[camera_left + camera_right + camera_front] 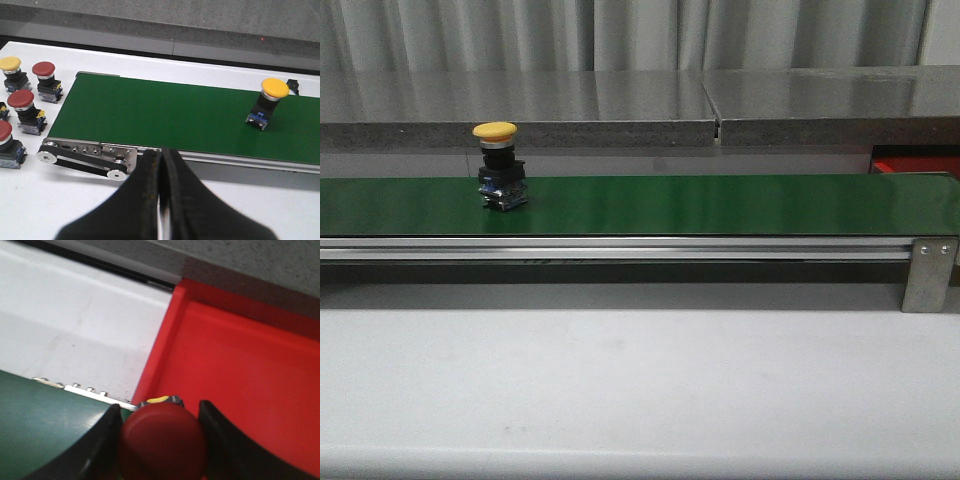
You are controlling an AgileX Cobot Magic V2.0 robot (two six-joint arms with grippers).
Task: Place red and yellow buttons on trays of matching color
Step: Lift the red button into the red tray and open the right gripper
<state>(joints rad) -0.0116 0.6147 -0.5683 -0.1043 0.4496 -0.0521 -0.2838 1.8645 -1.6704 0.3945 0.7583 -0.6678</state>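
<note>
One red button (162,440), small, rigid and glossy-domed, is riding clamped at its cap in the right pincer (161,442) beside the red tray (240,365); the left pincer (161,200) is hanging closed, empty.

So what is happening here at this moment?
The right gripper holds a red button at the rim of the red tray, not yet set down. A yellow button stands on the green belt. The left gripper is shut and empty; spare buttons wait beside the belt's end.
</note>
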